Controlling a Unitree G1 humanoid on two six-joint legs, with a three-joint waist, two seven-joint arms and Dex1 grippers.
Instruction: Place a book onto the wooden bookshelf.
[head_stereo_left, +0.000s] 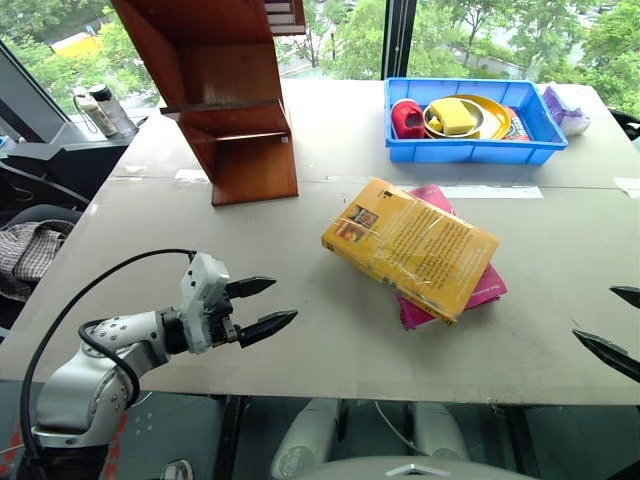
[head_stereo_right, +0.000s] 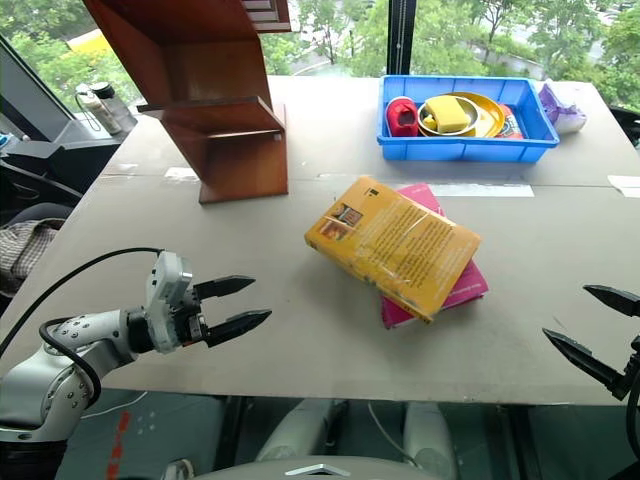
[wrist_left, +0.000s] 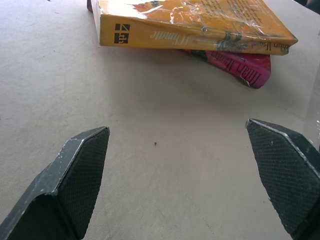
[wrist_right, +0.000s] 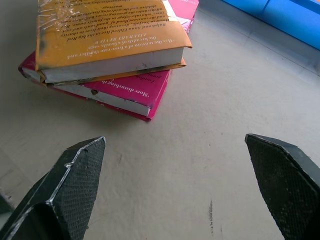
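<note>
A pale grey table (head_stereo_left: 300, 330) stands before tall windows with green trees beyond; at the far left edge two bottles (head_stereo_left: 103, 110) sit on a dark ledge; on the table's left rear rises the wooden bookshelf (head_stereo_left: 225, 100), reddish-brown with slanted sides and its lower tiers bare. Low on the left, the left gripper (head_stereo_left: 262, 306) hangs over the near table edge with its black fingers spread wide and nothing between them, aimed toward the books; its wrist view shows the yellow spine ahead across bare tabletop. Near the table's middle lies the book (head_stereo_left: 412, 246), thick and yellow-orange, flat with its cover up and a small dark picture at the corner nearest the shelf; it rests askew on top of a pink book (head_stereo_left: 470, 290), whose edges stick out beyond it. Behind them, at the rear right, a blue tray (head_stereo_left: 470, 150) holds a red item, a yellow plate and a yellow block. At the right edge the right gripper (head_stereo_right: 590, 330) also stands wide and empty, well apart from the books.
</note>
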